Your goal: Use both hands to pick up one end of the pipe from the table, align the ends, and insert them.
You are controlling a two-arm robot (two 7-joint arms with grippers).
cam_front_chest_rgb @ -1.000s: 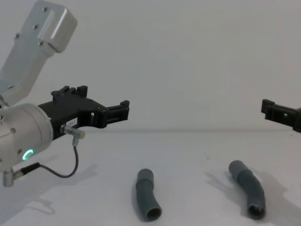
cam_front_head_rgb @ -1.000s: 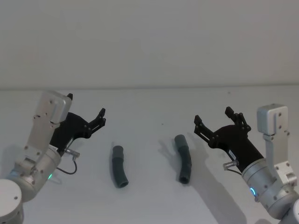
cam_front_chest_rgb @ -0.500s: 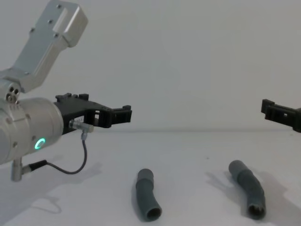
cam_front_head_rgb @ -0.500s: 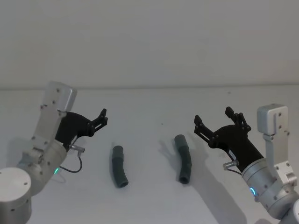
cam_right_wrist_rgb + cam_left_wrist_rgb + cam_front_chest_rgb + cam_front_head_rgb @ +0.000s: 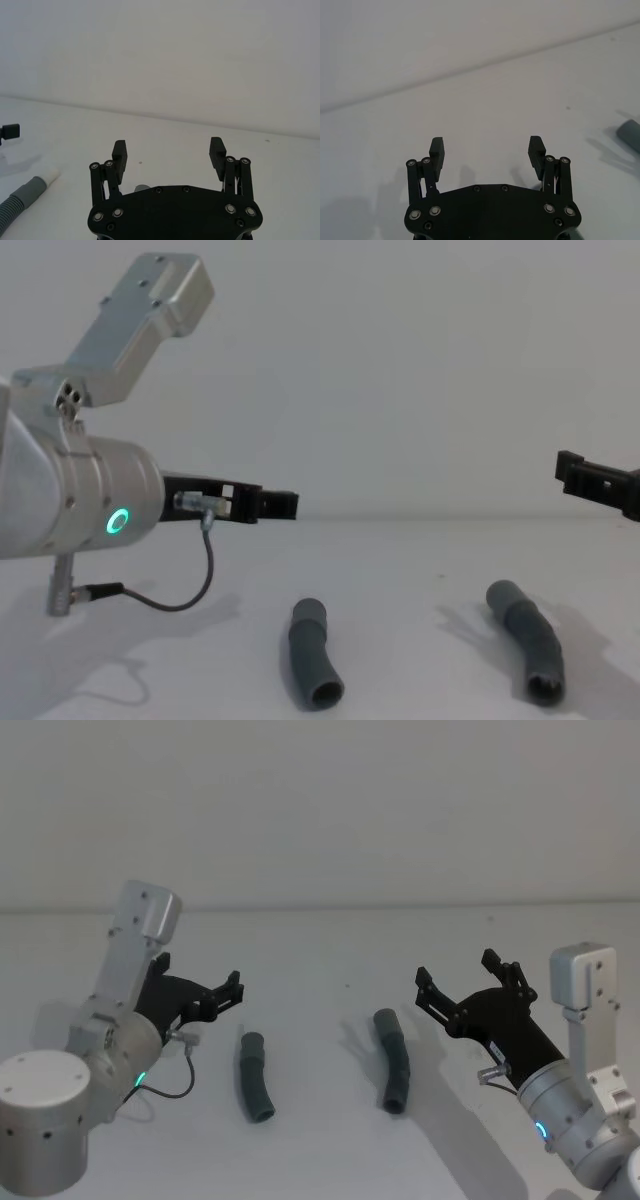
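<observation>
Two dark grey bent pipe pieces lie apart on the white table (image 5: 320, 1160). The left piece (image 5: 254, 1077) (image 5: 314, 667) has its open collar facing me. The right piece (image 5: 393, 1060) (image 5: 528, 638) lies about a hand's width to its right. My left gripper (image 5: 232, 990) (image 5: 281, 503) (image 5: 487, 147) hovers open, up and to the left of the left piece. My right gripper (image 5: 456, 970) (image 5: 168, 150) hovers open, right of the right piece. In the right wrist view a ribbed pipe piece (image 5: 22, 200) shows a white tip (image 5: 50, 176). A grey pipe end (image 5: 630, 134) shows at the edge of the left wrist view.
A plain pale wall (image 5: 320, 810) rises behind the table's far edge. A thin black cable (image 5: 170, 600) hangs in a loop under my left wrist. A small dark speck (image 5: 347, 986) marks the table beyond the pipes.
My left arm has swung inward and its gripper has moved right and a little lower, closer to the left pipe piece. The right arm and both pipe pieces have not moved.
</observation>
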